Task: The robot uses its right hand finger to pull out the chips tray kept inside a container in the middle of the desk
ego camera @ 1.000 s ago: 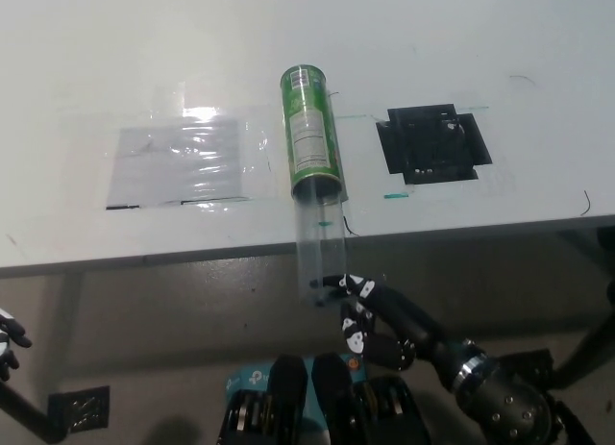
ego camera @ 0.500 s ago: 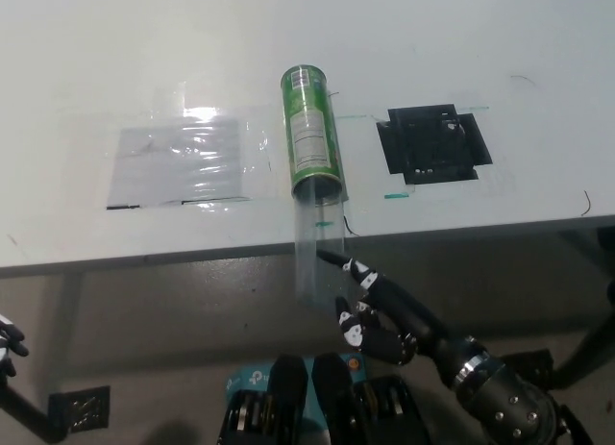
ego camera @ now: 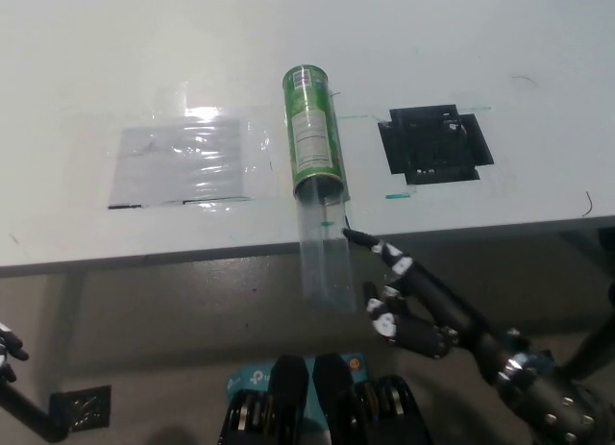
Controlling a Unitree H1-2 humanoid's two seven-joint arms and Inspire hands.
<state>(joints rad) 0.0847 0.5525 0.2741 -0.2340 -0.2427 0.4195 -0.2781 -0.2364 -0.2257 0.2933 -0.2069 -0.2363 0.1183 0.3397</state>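
A green chips can (ego camera: 311, 136) lies on its side in the middle of the white desk (ego camera: 432, 61), its open mouth toward me. A clear plastic tray (ego camera: 324, 253) sticks out of the mouth and reaches past the desk's front edge. My black right hand (ego camera: 415, 305) is below the desk edge, just right of the tray. One finger is stretched out and its tip lies beside the tray's right side near the edge; the other fingers are curled. Nothing is held. Only a sliver of my white left hand (ego camera: 8, 347) shows at the lower left edge.
A shiny clear plastic sheet (ego camera: 178, 160) is taped to the desk left of the can. A black square patch (ego camera: 433, 143) lies to the can's right. A green tape mark (ego camera: 397, 196) sits near the front edge. Floor shows below the desk.
My right hand has moved from the tray's outer end up and to the right, its pointing finger now beside the tray near the desk edge. The tray stays pulled out.
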